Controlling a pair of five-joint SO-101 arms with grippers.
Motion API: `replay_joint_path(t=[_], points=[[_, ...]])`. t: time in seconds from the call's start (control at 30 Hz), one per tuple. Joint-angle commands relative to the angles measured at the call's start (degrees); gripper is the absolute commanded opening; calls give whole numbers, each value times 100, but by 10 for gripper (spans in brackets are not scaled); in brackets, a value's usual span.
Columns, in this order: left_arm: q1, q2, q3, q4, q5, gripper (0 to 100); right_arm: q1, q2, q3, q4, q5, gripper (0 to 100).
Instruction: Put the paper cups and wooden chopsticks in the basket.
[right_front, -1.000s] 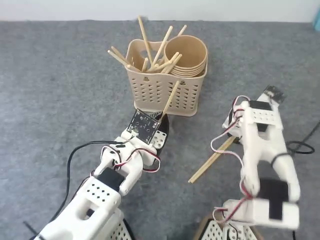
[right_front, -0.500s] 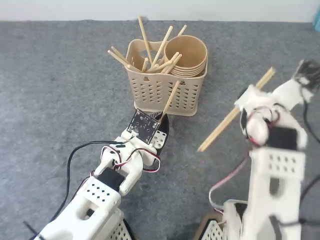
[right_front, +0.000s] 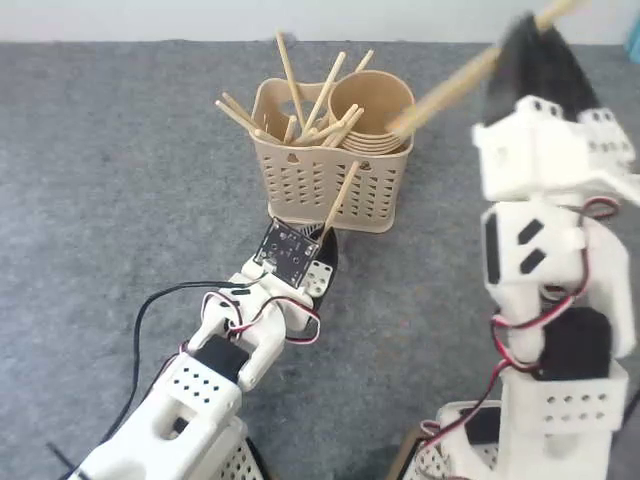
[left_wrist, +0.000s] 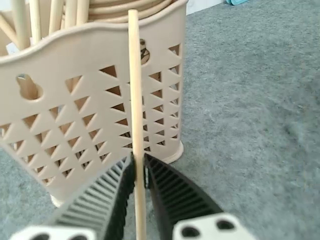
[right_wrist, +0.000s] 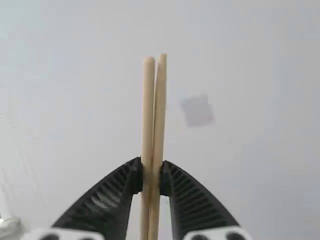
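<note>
Up swings the right gripper (right_wrist: 151, 175), clamped on two chopsticks (right_front: 450, 88), tips now over the basket (right_front: 330, 185) (upper centre); left gripper (left_wrist: 138, 167) pinches one chopstick (left_wrist: 134, 100).

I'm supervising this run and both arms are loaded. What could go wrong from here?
1. The right pincer holds a pair of chopsticks on a steep slant, low end over the paper cups. Released like this, they might tip out over the basket rim.
2. The left pincer grips one chopstick outside the basket wall. Pushed forward without a lift, it could shove the basket.
3. The leaning sticks inside could be knocked out.
</note>
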Motion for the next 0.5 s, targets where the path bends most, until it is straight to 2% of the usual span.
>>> replay_joint_path(t=[0.0, 0.13, 0.47], points=[[-132, -158, -22, -334, -53, 12, -884, 488, -545, -901, 747, 9], [-132, -158, 92, -510, -211, 12, -1560, 1525, -1046, -927, 1600, 9], [-105, -158, 92, -519, -404, 12, -1613, 3793, -1864, -963, 1697, 9]])
